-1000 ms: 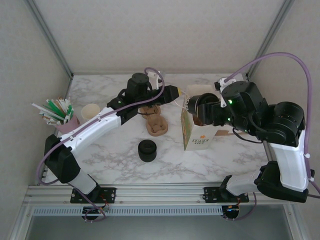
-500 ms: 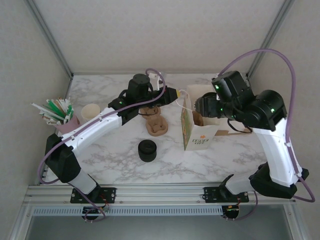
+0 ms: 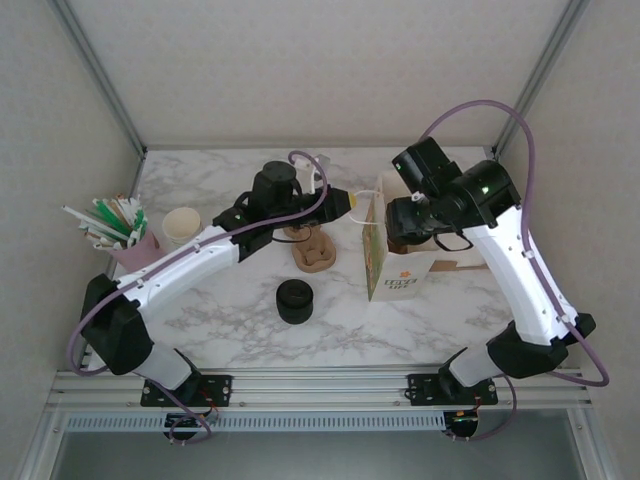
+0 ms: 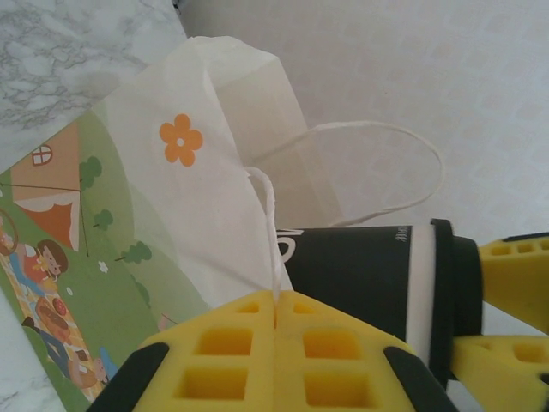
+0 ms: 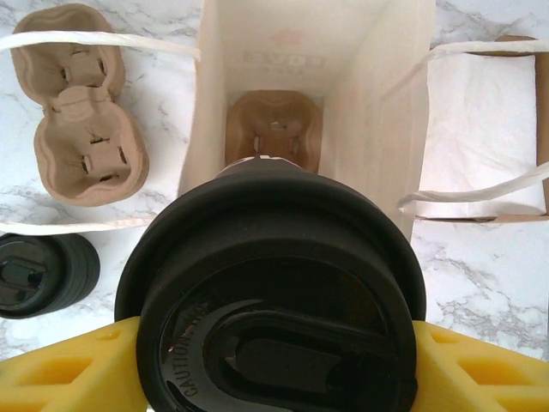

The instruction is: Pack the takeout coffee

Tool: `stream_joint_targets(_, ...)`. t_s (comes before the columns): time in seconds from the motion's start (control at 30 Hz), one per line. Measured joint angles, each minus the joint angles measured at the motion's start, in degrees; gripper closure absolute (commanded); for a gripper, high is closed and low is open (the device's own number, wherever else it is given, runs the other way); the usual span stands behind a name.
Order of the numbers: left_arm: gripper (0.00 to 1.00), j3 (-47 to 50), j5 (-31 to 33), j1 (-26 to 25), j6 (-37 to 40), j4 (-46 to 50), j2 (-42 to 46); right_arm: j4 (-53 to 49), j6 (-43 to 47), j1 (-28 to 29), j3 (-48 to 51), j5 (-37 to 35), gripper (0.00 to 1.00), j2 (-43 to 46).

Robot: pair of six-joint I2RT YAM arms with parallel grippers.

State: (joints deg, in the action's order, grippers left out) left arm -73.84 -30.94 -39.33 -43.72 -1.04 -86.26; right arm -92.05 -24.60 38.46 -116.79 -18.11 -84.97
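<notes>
The lid (image 5: 274,343) of the takeout coffee (image 5: 274,215) reads "CAUTION".

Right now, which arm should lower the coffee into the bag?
Right. The right claw grips the takeout coffee over the open bag, with the carrier visible at the bottom. The left claw is shut on the bag handle, holding the mouth open.

Takeout coffee (image 5: 273,283) cut off at bottom edge.
</notes>
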Motion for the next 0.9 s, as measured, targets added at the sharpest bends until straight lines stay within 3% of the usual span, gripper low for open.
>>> stream_joint_targets(0.43,1.00,5.8,0.7,-0.2,-1.9,-1.5,6.2,0.0,1.2,-1.7,0.9,1.9,0.32,-3.3)
stream_joint_targets(0.9,1.00,7.6,2.0,-0.8,-2.8,-1.9,6.7,0.0,1.5,-1.7,2.1,3.2,0.32,-7.2)
